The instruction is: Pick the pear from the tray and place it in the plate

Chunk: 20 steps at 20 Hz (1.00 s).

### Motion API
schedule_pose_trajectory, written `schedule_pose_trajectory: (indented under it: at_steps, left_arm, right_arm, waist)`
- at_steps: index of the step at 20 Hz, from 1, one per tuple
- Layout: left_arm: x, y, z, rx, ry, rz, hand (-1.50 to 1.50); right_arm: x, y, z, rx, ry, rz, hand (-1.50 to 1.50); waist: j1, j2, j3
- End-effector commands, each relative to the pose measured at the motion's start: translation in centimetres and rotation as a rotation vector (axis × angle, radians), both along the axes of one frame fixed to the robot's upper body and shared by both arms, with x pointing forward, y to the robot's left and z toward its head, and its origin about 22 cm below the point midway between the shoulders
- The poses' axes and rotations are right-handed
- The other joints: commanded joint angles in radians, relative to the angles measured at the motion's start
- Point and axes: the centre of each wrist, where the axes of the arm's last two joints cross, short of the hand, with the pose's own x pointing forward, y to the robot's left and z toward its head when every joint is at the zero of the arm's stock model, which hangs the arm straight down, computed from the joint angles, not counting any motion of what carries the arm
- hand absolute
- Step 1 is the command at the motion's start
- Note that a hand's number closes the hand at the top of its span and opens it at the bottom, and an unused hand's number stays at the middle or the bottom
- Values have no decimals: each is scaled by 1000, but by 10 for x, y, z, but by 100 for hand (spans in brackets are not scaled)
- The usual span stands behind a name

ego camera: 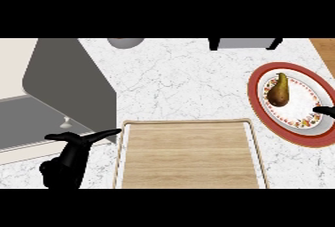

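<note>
Brown pear (279, 91), red-rimmed patterned plate (292, 133)

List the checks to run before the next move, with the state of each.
1. Pear in the plate: ok, it lies inside the rim.
2. Tray holds no pear: ok, only bare wood shows.
3. Right hand off the pear: ok, only its tip shows at the view's right edge, over the plate and apart from the pear.
4. Right hand free to pull back: cannot tell, most of it is out of view.
5. Left hand out of the way: ok, it is open beside the tray's left edge, far from the plate.
</note>
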Motion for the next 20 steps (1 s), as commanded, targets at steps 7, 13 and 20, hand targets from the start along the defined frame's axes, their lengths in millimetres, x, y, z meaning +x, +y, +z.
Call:
schedule_pose_trajectory:
  at_steps: [7, 13, 20]
  left_arm:
    - [18, 30, -17, 32, 157, 138, 0]
    - [25, 40, -22, 31, 147, 128, 0]
    - [35, 31, -17, 20, 143, 135, 0]
  right_arm:
    - [-16, -1, -33, -43, -9, 0, -150]
    - [-2, 5, -26, -109, 21, -63, -150]
    - [-21, -22, -25, -127, 52, -111, -150]
  waist:
    - [1, 23, -19]
    - [3, 26, -21]
    - [-7, 28, -20]
